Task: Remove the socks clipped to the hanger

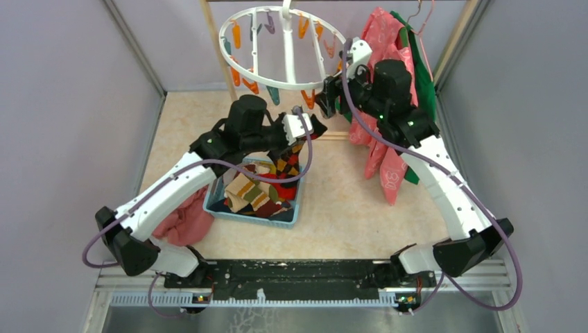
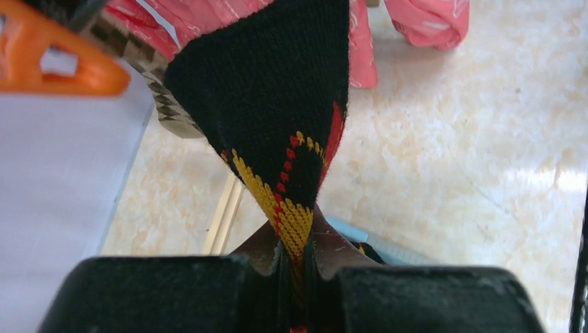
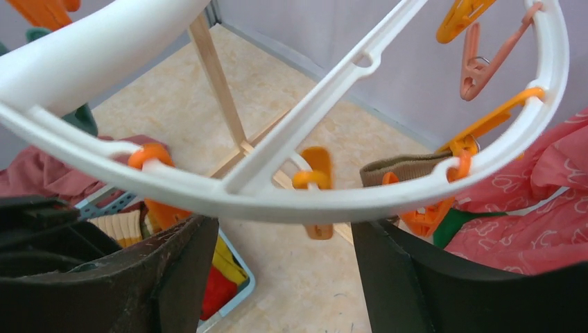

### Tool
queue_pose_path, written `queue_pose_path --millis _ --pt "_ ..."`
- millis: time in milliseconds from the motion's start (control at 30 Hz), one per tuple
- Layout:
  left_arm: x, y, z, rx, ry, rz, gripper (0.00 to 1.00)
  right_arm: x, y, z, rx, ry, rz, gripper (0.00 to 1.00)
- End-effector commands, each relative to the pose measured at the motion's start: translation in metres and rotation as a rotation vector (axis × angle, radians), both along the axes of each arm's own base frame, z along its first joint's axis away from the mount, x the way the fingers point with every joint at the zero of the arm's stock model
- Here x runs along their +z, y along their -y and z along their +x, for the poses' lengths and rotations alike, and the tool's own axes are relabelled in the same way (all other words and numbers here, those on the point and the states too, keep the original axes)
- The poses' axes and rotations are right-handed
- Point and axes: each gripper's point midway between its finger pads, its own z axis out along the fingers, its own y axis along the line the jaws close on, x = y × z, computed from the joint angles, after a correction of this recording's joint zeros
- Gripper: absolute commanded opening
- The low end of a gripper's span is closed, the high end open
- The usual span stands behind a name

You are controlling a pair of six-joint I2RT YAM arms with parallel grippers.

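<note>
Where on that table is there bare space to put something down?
Bare tabletop lies between the blue basket and the hanging pink garment, and far left between the wall and the left arm. Crowded: under the hanger, and near left by the red cloth heap.

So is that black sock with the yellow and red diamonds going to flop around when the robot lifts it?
Probably floppy: the black sock bunches into a narrow fold where the left tool pinches it. Its knit looks soft and thin, so it is likely light. The fuzzy weave should grip rather than slide out.
</note>
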Motion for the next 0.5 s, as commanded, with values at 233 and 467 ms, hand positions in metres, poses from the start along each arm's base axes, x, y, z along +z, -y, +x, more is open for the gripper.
queue_pose_path --millis 233,467 --pt "-0.010 -0.087 -0.040 -0.072 0.122 0.350 0.00 0.032 0.014 -0.054 0.273 0.104 0.099 0.71" --pt "-0.016 -0.122 -0.030 0.003 0.148 0.409 0.00 0.032 0.027 -0.066 0.311 0.120 0.089 0.71"
